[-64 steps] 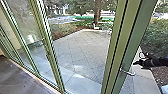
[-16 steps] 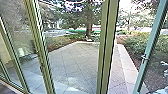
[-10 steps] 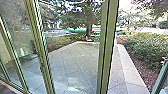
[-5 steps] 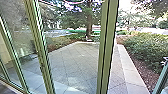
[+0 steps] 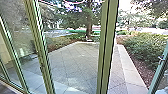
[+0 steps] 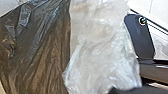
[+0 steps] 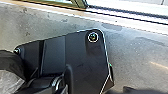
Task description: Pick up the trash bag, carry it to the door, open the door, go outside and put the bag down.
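Note:
The glass door's green frame (image 5: 157,72) stands swung outward at the right of the head view, its handle (image 5: 160,58) near the edge; an opening lies between it and the thick post. In the left wrist view the trash bag (image 6: 37,50), dark with a clear, crumpled plastic part (image 6: 100,50), hangs close to the camera, and my left gripper (image 6: 122,90) is shut on it, largely covered by the plastic. In the right wrist view a bit of the bag (image 7: 7,81) shows beside the dark plate. How my right gripper stands cannot be made out.
A thick green post (image 5: 107,47) stands ahead, with glass panels and another post (image 5: 41,50) to its left. Outside are a paved yard (image 5: 75,62), a pale kerb (image 5: 128,70) and bushes (image 5: 145,47). The door sill (image 7: 130,18) crosses near the right wrist.
The head camera's view has shifted since the earliest picture, and the dark arm by the handle has left it. The door swung farther right, then came slightly back, its handle in view again.

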{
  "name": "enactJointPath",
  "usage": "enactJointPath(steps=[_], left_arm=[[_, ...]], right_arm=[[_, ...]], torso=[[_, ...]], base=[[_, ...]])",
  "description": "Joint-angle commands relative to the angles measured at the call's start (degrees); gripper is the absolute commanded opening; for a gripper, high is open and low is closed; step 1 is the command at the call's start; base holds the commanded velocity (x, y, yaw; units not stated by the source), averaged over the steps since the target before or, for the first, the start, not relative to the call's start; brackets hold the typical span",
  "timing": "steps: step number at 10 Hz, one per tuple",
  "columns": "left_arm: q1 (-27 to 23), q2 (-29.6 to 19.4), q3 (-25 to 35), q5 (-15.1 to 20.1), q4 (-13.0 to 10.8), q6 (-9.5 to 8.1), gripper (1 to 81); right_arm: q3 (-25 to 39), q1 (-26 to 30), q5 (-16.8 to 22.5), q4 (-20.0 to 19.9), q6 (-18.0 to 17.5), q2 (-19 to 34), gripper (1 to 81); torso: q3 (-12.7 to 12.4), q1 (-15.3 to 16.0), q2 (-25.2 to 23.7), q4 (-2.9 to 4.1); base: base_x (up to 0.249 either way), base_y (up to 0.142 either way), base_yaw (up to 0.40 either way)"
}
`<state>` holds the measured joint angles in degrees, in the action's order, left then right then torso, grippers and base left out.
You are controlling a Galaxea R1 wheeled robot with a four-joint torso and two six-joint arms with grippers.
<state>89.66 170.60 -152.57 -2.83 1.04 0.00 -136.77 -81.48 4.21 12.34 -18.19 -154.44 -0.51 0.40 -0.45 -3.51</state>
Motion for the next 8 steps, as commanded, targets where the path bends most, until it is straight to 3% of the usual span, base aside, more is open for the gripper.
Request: enactJointPath(steps=[1, 8], left_arm=[[-3.57, -0.51, -0.63, 2.56, -0.33, 0.26, 1.0], [-5.68, 1.94, -3.35, 2.83, -0.77, 0.53, 1.0]], right_arm=[[-9.36, -1.36, 0.28, 3.04, 0.52, -8.17, 81.1], [-11.67, -4.53, -0.78, 4.8, 0.43, -15.12, 81.1]], torso=[[0.0, 0.0, 0.0, 0.0], [-0.02, -0.02, 0.0, -0.02]], base=[[0.0, 0.0, 0.0], [0.0, 0.0, 0.0]])
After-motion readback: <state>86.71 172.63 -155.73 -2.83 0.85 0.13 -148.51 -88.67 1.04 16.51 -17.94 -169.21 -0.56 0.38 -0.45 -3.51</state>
